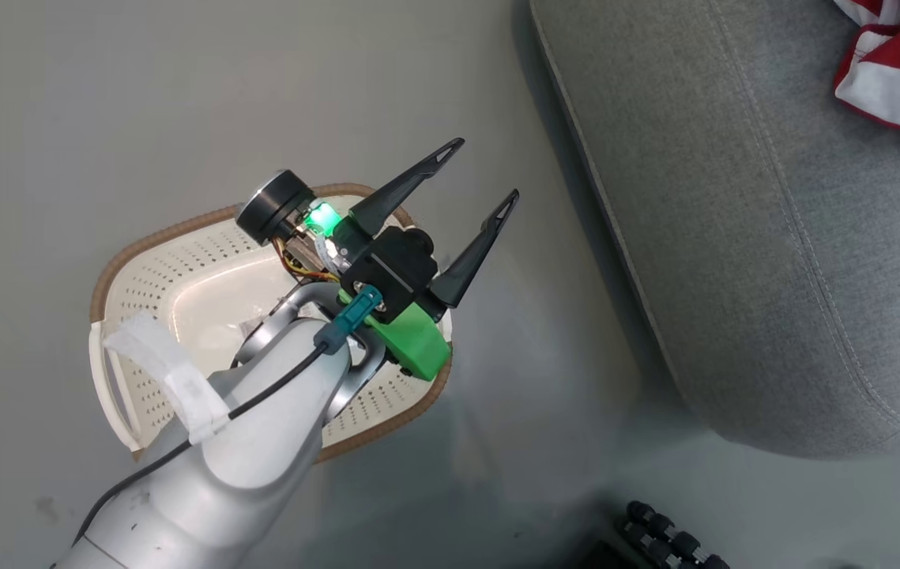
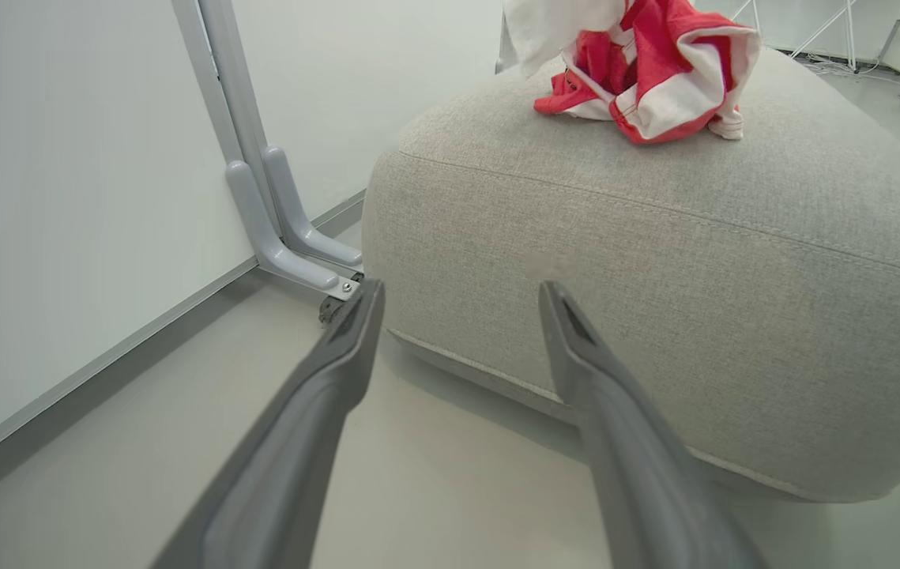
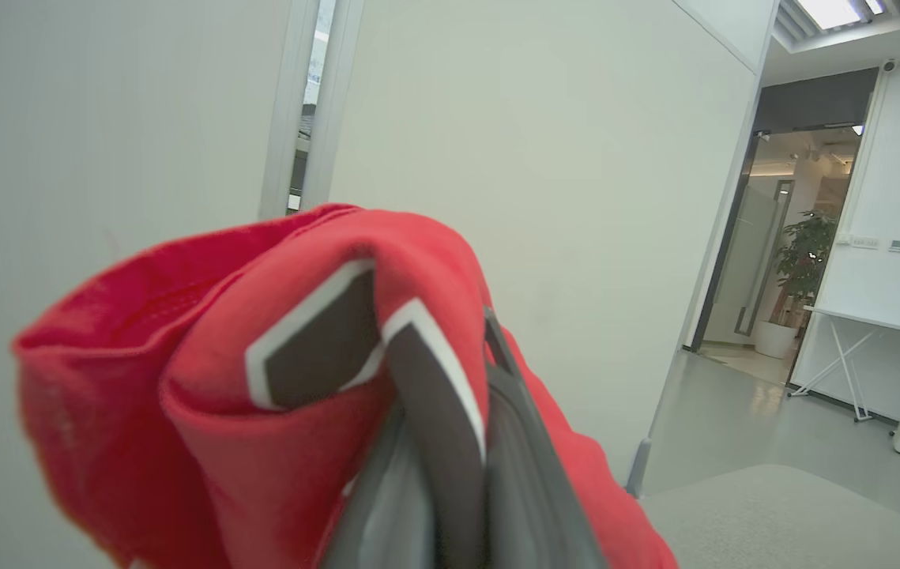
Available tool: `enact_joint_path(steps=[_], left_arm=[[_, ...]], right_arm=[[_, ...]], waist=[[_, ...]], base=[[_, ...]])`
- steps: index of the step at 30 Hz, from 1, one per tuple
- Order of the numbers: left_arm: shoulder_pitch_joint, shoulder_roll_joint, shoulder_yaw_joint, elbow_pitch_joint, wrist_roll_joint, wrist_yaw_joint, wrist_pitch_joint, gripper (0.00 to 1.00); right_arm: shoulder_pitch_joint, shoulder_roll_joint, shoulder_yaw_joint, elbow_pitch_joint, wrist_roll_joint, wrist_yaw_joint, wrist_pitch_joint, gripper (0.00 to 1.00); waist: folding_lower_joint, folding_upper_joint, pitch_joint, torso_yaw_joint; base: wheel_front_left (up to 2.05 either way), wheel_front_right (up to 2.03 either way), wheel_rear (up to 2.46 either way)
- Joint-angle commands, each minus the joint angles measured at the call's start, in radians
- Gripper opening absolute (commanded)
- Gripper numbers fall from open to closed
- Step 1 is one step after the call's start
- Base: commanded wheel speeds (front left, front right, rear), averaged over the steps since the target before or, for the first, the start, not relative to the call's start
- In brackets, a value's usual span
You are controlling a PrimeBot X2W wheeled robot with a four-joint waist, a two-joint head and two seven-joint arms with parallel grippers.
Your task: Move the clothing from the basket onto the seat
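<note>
Left hand (image 1: 486, 167): fingers spread wide, nothing between them. It hangs over the basket (image 1: 141, 284), pointing across bare floor (image 1: 544, 379) toward the seat (image 1: 734, 237). No red cloth shows in the part of the basket the forearm leaves uncovered.

Right hand (image 3: 473, 379): fingers pinched together on a fold of the red jersey (image 3: 220, 395), with a piece of the black-and-white number draped over them. The jersey is held up in the air.

Key relation: in the right wrist view the seat (image 3: 773, 506) lies below and to the right of the held jersey. You likely need to carry it that way and lower it before letting go. The right arm has the load, so judge it the working arm.

View differences: the left wrist view shows a red-and-white garment (image 2: 655, 79) bunched on top of the seat (image 2: 655, 276). The head view catches the same garment (image 1: 892, 71) at the seat's far corner.
</note>
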Motion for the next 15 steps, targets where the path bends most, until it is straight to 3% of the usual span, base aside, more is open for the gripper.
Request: enact_joint_path(steps=[1, 10, 15], left_arm=[[-0.020, 0.012, -0.001, -0.004, 0.008, -0.003, 0.004, 1.00], [-0.038, 0.046, -0.011, -0.023, 0.011, -0.003, 0.023, 1.00], [-0.048, 0.064, -0.015, -0.044, 0.009, -0.001, 0.040, 1.00]], right_arm=[[-0.024, -0.017, -0.019, 0.006, -0.001, -0.001, -0.001, 0.00], [-0.100, -0.111, -0.125, 0.127, 0.041, -0.001, -0.001, 0.00], [-0.069, -0.094, -0.158, 0.255, 0.026, -0.001, -0.001, 0.00]], waist=[[0.0000, 0.0000, 0.052, -0.019], [0.0000, 0.0000, 0.112, -0.051], [0.0000, 0.0000, 0.145, -0.057]], base=[[0.00, 0.00, 0.00], [0.00, 0.00, 0.00], [0.00, 0.00, 0.00]])
